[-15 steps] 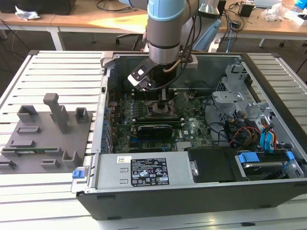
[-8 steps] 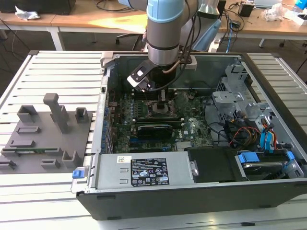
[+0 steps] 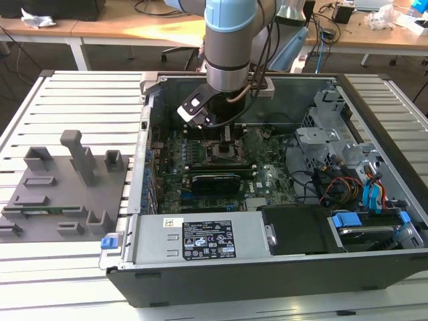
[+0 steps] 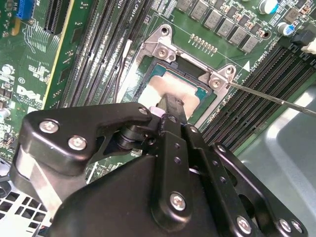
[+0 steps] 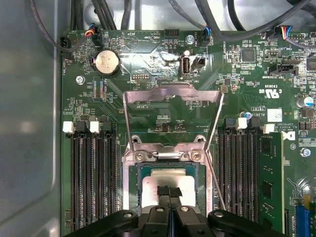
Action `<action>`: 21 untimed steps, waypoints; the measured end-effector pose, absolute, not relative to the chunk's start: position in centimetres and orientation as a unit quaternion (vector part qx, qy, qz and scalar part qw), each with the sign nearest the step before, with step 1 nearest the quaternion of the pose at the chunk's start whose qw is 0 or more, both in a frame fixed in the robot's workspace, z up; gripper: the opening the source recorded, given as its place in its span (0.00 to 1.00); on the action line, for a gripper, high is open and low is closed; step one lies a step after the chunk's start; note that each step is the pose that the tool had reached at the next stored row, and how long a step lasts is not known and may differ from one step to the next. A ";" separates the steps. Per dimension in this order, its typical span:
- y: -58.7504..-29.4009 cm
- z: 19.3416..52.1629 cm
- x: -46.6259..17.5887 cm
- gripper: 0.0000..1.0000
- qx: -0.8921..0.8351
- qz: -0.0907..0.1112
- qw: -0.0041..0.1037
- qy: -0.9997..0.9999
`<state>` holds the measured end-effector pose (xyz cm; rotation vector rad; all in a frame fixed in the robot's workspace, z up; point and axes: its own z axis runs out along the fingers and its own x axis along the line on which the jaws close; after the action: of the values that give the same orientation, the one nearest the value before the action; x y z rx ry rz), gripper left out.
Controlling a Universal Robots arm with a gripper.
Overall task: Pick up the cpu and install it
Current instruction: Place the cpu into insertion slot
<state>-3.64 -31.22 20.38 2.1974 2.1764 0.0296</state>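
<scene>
While the robot arm (image 3: 231, 40) reaches down into an open computer case (image 3: 267, 287), the exterior view shows its gripper (image 3: 225, 137) low over the motherboard (image 3: 200, 194). A long black card (image 3: 215, 180) lies just beside the gripper, and a grey holder block (image 3: 67, 180) sits well apart from it, outside the case on the exterior view's left. From the second wrist view, the gripper (image 4: 172, 102) is seen along its black linkage, its tip directly over the cpu (image 4: 177, 85). The cpu is a pale silvery square lying flat inside the metal socket frame (image 4: 160, 47). A thin metal lever (image 4: 266, 97) runs away to one side of the gripper. From the first wrist view, the gripper (image 5: 169, 190) has its two fingers (image 5: 163, 193) pressed side by side with only a thin seam between them, and nothing clamped there. Their tips sit over the middle of the cpu (image 5: 150, 187), which rests in the socket; whether they touch its top cannot be told. Just beyond the gripper the socket's metal bracket (image 5: 173, 94) stands hinged open. Farther beyond it a round coin battery (image 5: 107, 62) is visible. Rows of dark memory slots (image 5: 91, 177) flank the gripper on both sides.
</scene>
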 end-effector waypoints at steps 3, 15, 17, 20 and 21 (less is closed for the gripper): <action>-31.2 20.4 -3.6 0.11 0.710 0.010 0.024 0.703; -31.2 23.5 -3.6 0.11 0.710 0.010 0.024 0.703; -31.2 24.4 -3.6 0.11 0.710 0.010 0.024 0.703; -31.2 25.4 -3.6 0.11 0.710 0.010 0.024 0.703; -31.2 25.7 -3.6 0.11 0.710 0.010 0.024 0.703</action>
<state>-3.63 -31.20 25.74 2.1975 2.1759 0.0296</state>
